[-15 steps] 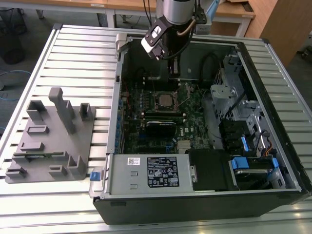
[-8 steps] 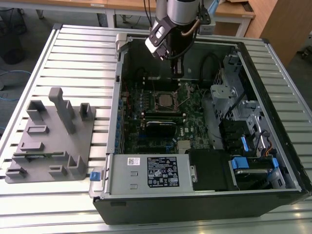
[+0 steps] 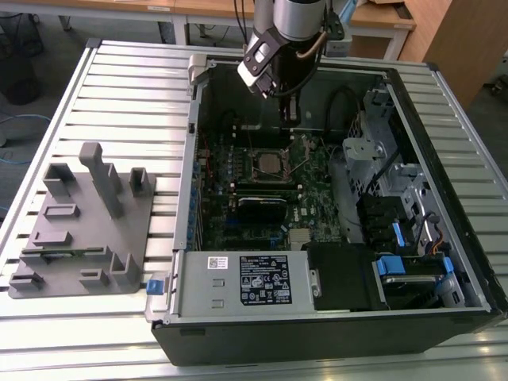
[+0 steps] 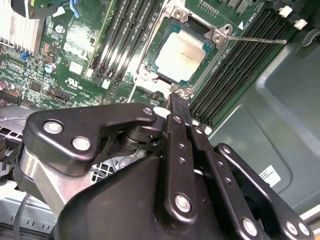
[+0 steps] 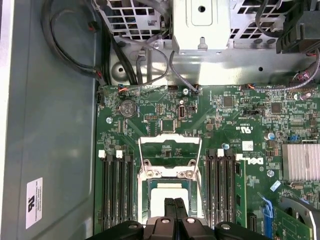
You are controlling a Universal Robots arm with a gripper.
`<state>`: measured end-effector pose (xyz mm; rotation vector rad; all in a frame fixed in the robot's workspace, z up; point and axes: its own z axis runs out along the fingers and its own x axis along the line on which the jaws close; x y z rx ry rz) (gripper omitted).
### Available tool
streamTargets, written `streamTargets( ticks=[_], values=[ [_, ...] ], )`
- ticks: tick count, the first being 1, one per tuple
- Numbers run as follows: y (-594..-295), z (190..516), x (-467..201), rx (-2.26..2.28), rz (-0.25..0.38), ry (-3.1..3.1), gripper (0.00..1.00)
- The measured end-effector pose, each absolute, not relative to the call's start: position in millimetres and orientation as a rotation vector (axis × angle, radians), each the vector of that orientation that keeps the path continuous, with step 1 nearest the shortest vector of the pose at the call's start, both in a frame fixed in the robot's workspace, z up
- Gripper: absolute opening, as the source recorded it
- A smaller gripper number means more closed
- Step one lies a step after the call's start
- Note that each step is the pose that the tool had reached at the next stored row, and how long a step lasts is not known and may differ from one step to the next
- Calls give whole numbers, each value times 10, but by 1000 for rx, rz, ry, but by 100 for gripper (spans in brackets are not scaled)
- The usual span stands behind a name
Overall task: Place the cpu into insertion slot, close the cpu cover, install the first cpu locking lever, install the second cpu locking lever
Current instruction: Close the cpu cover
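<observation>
Exterior view: 1 cpu [image 3: 267, 164], 1 tool [image 3: 292, 121]

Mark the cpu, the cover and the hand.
cpu [image 4: 182, 52]: second wrist view, centre of metal face.
cover [image 5: 170, 140]: first wrist view, frame bar.
hand [image 5: 175, 201]: first wrist view, between fingertips.

An open computer case [image 3: 317, 340] lies on a slatted metal table [image 3: 119, 71]. A grey fixture block [image 3: 79, 230] sits beside it. Inside, a green motherboard [image 5: 150, 112] carries black memory slots [image 5: 117, 185].
</observation>
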<state>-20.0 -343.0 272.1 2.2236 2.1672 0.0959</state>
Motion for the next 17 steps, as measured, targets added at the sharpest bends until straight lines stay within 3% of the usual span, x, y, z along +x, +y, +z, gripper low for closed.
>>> streamTargets(
  ticks=[17],
  values=[
    [-3430,2719,-108,2224,96,2167,10]
  ],
)
